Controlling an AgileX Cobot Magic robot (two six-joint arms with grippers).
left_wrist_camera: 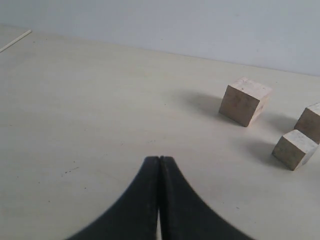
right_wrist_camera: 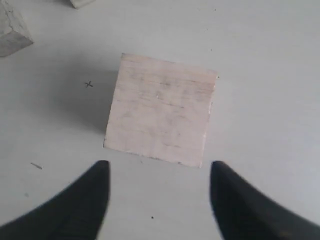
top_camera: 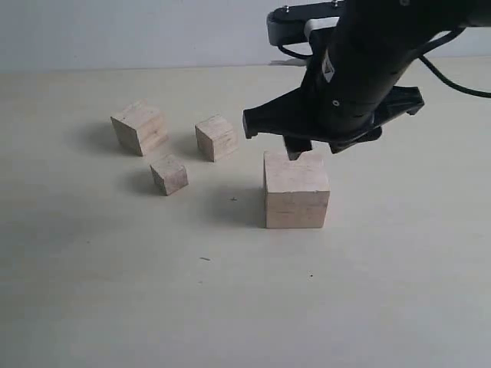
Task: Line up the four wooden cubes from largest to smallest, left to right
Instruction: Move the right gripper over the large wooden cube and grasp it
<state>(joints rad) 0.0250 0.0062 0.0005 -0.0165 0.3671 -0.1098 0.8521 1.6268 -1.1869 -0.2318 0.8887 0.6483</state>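
Four pale wooden cubes sit on the table. The largest cube [top_camera: 296,189] [right_wrist_camera: 161,109] stands right of centre. The second-largest cube [top_camera: 140,127] [left_wrist_camera: 245,101] is at the far left. The third cube [top_camera: 215,137] [left_wrist_camera: 311,121] is beside it, and the smallest cube [top_camera: 169,174] [left_wrist_camera: 295,149] lies in front of those two. My right gripper [top_camera: 313,148] [right_wrist_camera: 159,165] hangs open just above and behind the largest cube, its fingers spread about as wide as the cube and touching nothing. My left gripper [left_wrist_camera: 160,159] is shut and empty, well above bare table; the exterior view does not show it.
The pale tabletop [top_camera: 230,307] runs back to a light wall. Corners of two smaller cubes [right_wrist_camera: 12,32] show at the edge of the right wrist view. The black right arm [top_camera: 360,61] reaches in from the upper right.
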